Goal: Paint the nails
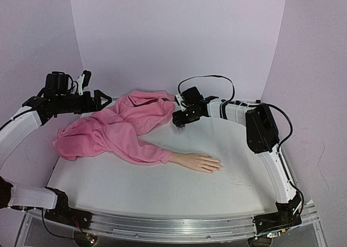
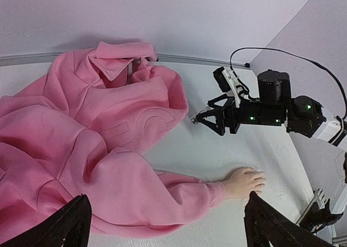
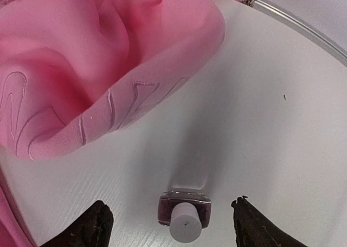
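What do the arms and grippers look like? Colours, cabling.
On left arm and right arm: white link shells, black joint housings. A black cable loops over the right wrist. The left gripper and right gripper are black, with tapered fingers.

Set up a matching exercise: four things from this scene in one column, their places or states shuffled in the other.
1. sweatshirt
2. polish bottle
3. mannequin hand
4. left hand

A. wide open, holding nothing
B. lying flat, poking out of a sleeve
C. crumpled at the back of the table
D. standing between the fingers of the right hand

Pairs: 1-C, 2-D, 3-B, 4-A
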